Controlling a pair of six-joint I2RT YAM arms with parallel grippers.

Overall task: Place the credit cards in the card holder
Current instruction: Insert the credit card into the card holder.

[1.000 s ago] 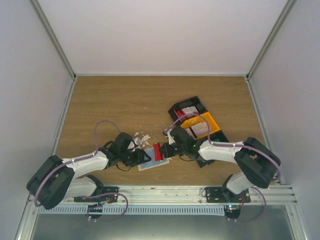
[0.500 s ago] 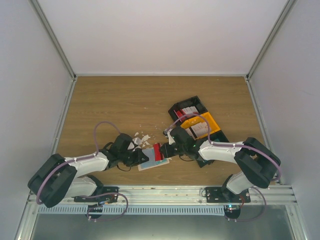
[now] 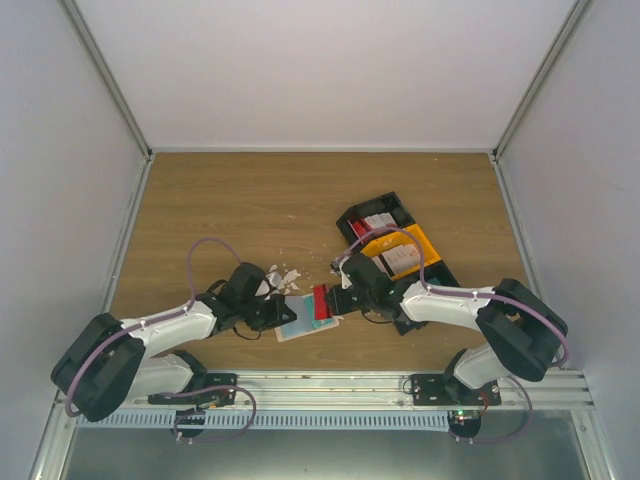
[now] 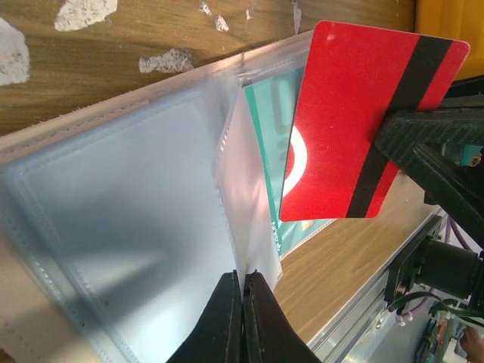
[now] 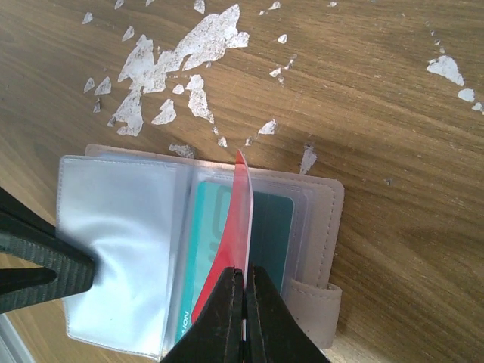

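The card holder [image 3: 290, 333] lies open on the wooden table, beige outside [image 5: 327, 227] with clear plastic sleeves inside. My left gripper [image 4: 243, 277] is shut on the edge of one clear sleeve [image 4: 246, 197] and holds it raised. A teal credit card [image 5: 274, 227] sits in the sleeve pocket underneath. My right gripper [image 5: 244, 274] is shut on a red credit card [image 5: 240, 219] with a black stripe [image 4: 355, 113], holding it on edge just above the teal card. From above, the two grippers meet over the holder, left gripper [image 3: 283, 314] and right gripper [image 3: 337, 300].
White crumbly scraps [image 5: 181, 53] are scattered on the wood just beyond the holder. Black and yellow bins [image 3: 400, 250] with more cards stand behind my right arm. The metal rail [image 3: 330, 385] runs along the table's near edge.
My left gripper has closed onto the clear sleeve. The right gripper and the red card have shifted slightly to the right.
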